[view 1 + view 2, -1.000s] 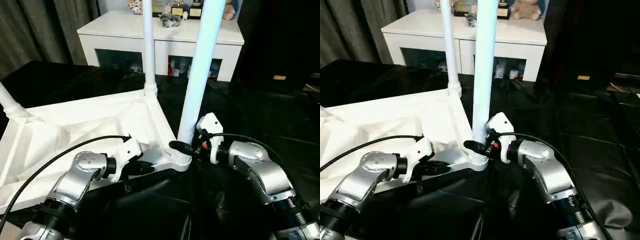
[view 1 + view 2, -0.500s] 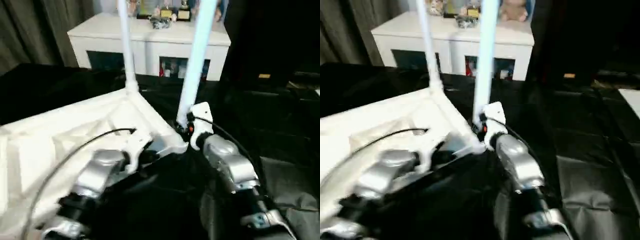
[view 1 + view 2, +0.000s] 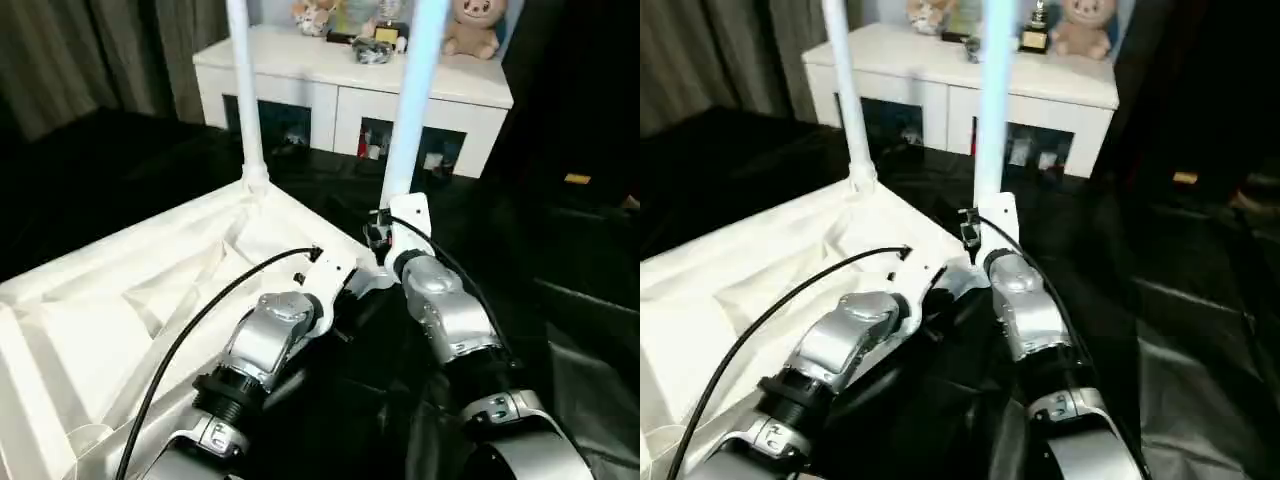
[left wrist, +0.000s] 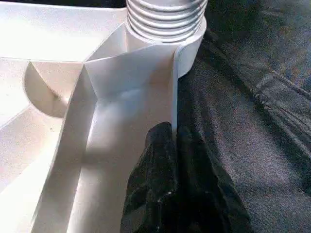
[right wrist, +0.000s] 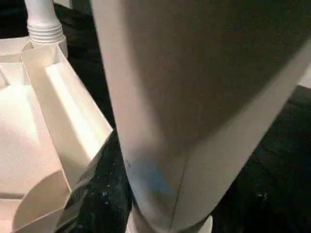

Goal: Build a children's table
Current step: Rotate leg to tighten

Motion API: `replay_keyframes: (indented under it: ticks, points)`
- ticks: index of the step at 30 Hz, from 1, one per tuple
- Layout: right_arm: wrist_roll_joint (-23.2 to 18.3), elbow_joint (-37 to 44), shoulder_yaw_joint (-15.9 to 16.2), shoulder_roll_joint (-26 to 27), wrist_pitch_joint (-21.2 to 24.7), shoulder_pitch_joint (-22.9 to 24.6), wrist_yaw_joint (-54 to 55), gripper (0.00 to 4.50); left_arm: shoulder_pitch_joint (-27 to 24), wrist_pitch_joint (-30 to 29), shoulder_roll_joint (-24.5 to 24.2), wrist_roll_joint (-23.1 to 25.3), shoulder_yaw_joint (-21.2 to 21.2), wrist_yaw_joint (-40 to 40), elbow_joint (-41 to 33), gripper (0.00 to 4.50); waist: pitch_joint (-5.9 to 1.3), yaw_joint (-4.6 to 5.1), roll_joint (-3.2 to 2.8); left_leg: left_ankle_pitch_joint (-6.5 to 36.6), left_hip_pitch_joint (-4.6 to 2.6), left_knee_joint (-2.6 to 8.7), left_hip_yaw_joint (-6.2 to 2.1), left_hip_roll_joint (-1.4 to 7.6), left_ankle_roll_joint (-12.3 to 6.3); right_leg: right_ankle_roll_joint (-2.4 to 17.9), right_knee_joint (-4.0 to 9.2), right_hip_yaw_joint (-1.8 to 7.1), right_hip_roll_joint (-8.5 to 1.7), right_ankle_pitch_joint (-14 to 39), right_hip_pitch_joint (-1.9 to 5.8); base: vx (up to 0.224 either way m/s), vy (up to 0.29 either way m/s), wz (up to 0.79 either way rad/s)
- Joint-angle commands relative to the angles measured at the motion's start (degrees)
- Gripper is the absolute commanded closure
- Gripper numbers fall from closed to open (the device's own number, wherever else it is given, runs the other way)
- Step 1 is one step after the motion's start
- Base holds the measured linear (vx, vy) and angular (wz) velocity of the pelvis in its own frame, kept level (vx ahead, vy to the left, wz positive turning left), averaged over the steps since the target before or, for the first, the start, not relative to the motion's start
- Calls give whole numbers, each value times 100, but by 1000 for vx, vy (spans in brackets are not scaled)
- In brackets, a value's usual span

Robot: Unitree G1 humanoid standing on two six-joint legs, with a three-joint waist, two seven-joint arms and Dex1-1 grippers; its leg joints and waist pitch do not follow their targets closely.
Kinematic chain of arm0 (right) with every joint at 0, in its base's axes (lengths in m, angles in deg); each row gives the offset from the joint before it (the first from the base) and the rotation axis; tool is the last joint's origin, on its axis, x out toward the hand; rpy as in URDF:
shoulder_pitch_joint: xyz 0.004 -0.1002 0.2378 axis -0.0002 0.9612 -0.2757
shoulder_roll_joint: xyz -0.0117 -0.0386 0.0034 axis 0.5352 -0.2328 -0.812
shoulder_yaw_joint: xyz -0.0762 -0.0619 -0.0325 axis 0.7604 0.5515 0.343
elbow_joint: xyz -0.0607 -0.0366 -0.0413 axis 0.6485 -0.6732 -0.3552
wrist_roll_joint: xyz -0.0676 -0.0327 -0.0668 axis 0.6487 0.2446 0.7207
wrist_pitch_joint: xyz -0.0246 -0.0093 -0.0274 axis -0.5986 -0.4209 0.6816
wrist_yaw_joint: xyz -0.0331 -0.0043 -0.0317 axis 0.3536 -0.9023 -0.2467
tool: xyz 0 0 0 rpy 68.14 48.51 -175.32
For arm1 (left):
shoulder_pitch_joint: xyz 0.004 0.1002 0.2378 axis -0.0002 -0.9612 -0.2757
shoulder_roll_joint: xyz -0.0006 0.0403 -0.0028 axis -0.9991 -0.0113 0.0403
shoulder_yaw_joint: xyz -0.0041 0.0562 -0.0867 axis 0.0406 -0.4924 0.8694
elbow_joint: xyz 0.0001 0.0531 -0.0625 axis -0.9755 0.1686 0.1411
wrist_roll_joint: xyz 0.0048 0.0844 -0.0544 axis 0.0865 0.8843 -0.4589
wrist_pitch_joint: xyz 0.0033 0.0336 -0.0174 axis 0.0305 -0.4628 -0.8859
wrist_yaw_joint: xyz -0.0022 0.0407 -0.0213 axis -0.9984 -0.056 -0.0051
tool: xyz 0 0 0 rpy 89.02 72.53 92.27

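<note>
— White plastic, upside down: the children's table (image 3: 150, 290) is lying top-down on the black cloth (image 3: 590, 300), ribbed underside facing up. Two visible legs are standing in their corner sockets, the near leg (image 3: 408, 110) at about three o'clock from the slab's centre and the far leg (image 3: 240, 90) at about twelve.

— How much is remaining?

— Judging from this, at most a quarter; a third leg is standing at the left corner, and the last corner is running out of view, so I cannot tell whether a leg is sitting there.

— And the grippers?

— The left gripper (image 4: 172, 141) is pinching the thin raised rim just below the threaded socket, fingers almost fully closed on it. The right gripper (image 3: 385, 235) is standing about half open around the base of the near leg (one dark finger (image 5: 99, 194) is pressing against it), apparently seating or turning it. Beyond, at twelve o'clock, a white cabinet (image 3: 350, 90) is carrying toys.
</note>
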State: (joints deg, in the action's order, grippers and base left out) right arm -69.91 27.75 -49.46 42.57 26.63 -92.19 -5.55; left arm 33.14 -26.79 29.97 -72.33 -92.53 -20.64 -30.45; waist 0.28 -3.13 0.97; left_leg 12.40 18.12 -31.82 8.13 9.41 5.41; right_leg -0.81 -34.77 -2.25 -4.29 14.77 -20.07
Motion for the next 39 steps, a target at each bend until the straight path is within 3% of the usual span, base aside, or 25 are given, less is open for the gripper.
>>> replay_keyframes:
  ticks: [1,3,4,7,13,17,20,22,23,24,25,26,27,31,32,33,34,35,37,39]
  points:
    - [-152,-1062,245,265,555,497,-141,267,163,53,-141,143,145,-280,198,450,22,4,-72,2362,92,540,-127,315,148,598,602,278,-357,1703,-44,0,0,0]
    - [-126,-1150,188,297,483,443,-122,267,194,69,-174,141,168,-286,251,450,36,26,-89,2592,91,549,-143,306,162,530,642,288,-381,2116,-63,0,0,0]
    - [-95,-1190,150,319,451,421,-116,267,207,72,-178,142,176,-298,272,450,39,35,-60,2640,93,549,-142,303,148,466,669,291,-389,2290,-78,0,0,0]
    - [-92,-1199,61,400,324,386,-185,267,220,85,-205,134,159,-271,267,450,32,35,-56,2587,115,555,-148,302,108,378,687,300,-399,2450,-80,0,0,0]
    - [-165,-1198,-8,437,182,333,-280,267,197,136,-253,102,112,-192,239,450,30,38,-69,2493,130,556,-134,312,114,435,673,297,-380,2191,-99,0,0,0]
    - [-397,-1106,-215,457,185,293,-523,267,119,241,-317,27,64,24,104,450,31,49,-80,2481,139,559,-128,315,99,506,659,297,-376,2041,-89,0,0,0]
    - [-556,-976,-295,383,307,290,-850,267,-10,329,-426,-51,-11,318,-132,450,9,78,-91,2251,200,557,-139,330,42,607,626,289,-388,1710,-22,0,0,0]
    - [-601,-781,-139,6,658,245,-1622,267,-281,722,-913,-80,-427,1228,-660,450,-27,109,-101,1689,294,530,-134,332,-99,783,564,269,-391,978,78,0,0,0]
    - [-601,-781,-139,6,658,245,-1622,267,-281,722,-913,-80,-427,1228,-660,450,-27,109,-101,1689,294,530,-134,332,-99,783,564,269,-391,978,78,0,0,0]
    - [-639,-612,16,-300,886,257,-2243,267,-413,779,-1200,-180,-600,1755,-1011,450,-62,115,-136,1240,251,482,-96,362,-116,1001,501,245,-381,249,86,0,0,0]
    - [-639,-612,16,-300,886,257,-2243,267,-413,779,-1200,-180,-600,1755,-1011,450,-63,109,-146,1104,250,465,-91,363,-133,1070,481,242,-368,6,104,50,-35,-7]
    - [-638,-433,235,-571,973,310,-2813,267,-485,729,-1404,-276,-658,2068,-1260,450,-74,104,-139,873,259,427,-53,346,-173,1180,444,236,-347,-421,138,0,0,0]
    - [-625,-315,381,-755,1023,347,-3215,267,-532,705,-1546,-342,-699,2284,-1427,450,-83,91,-139,694,222,395,-27,355,-167,1259,425,230,-339,-780,142,0,0,0]
    - [-704,72,773,-1327,1240,474,-4354,267,-711,753,-2079,-672,-690,3073,-1959,450,-93,70,-152,293,180,363,7,365,-183,1461,354,211,-316,-1464,163,0,0,0]
    - [-709,101,806,-1373,1255,485,-4436,267,-722,760,-2123,-690,-683,3123,-1991,450,-101,72,-144,184,186,351,3,356,-201,1497,331,201,-299,-1639,198,0,0,0]
    - [-709,101,806,-1373,1255,485,-4436,267,-722,760,-2123,-690,-683,3123,-1991,450,-97,79,-147,100,183,333,27,350,-224,1529,318,213,-295,-1838,184,0,0,0]
    - [-716,311,1077,-1748,1372,586,-5092,267,-810,776,-2488,-853,-588,3470,-2214,450,-96,77,-146,112,165,330,36,346,-232,1551,323,209,-292,-1863,175,0,0,0]
    - [-716,311,1077,-1748,1372,586,-5092,267,-810,776,-2488,-853,-588,3470,-2214,450,-102,51,-140,157,155,323,26,345,-259,1558,319,205,-293,-1808,203,0,0,0]
    - [-658,384,1252,-1953,1381,647,-5406,267,-866,764,-2693,-960,-515,3663,-2317,450,-83,55,-137,253,154,339,37,348,-275,1583,334,207,-296,-1601,184,0,0,0]
    - [-550,440,1436,-2107,1314,710,-5602,267,-896,786,-2829,-974,-458,3739,-2334,450,-53,40,-140,543,128,367,45,376,-243,1602,370,210,-312,-992,154,0,0,0]
